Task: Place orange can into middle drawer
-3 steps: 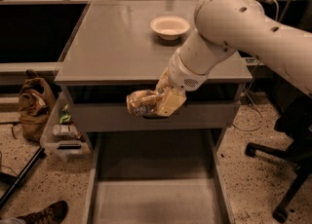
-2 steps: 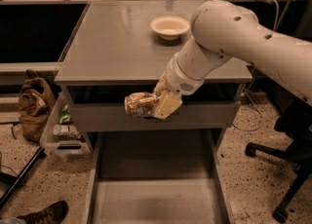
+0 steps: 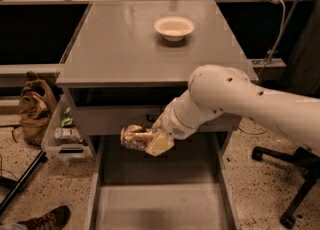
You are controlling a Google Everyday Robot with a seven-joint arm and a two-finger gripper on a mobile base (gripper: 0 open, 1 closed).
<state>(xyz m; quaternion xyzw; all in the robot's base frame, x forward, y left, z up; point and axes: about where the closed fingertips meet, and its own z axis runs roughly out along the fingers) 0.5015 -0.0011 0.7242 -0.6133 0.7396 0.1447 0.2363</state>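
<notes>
1. Since one second ago, the arm has come down from the level of the cabinet top, and the orange can point(image 3: 131, 136) is now lower and a little more to the picture's left.
2. The gripper point(image 3: 146, 141) hangs just below the closed grey drawer front point(image 3: 110, 120), over the pulled-out part of the middle drawer point(image 3: 160, 209).
3. Its fingers point(image 3: 160, 145) are clamped on the orange can, which lies on its side and sticks out toward the picture's left.
4. The can is in the air and does not touch the drawer floor.
5. The middle drawer is pulled out, with its flat grey floor showing.
6. A white bowl point(image 3: 173, 27) stands on the cabinet top point(image 3: 125, 54), well apart from the gripper.
7. A brown bag point(image 3: 35, 109) sits on the floor beside the cabinet.
</notes>
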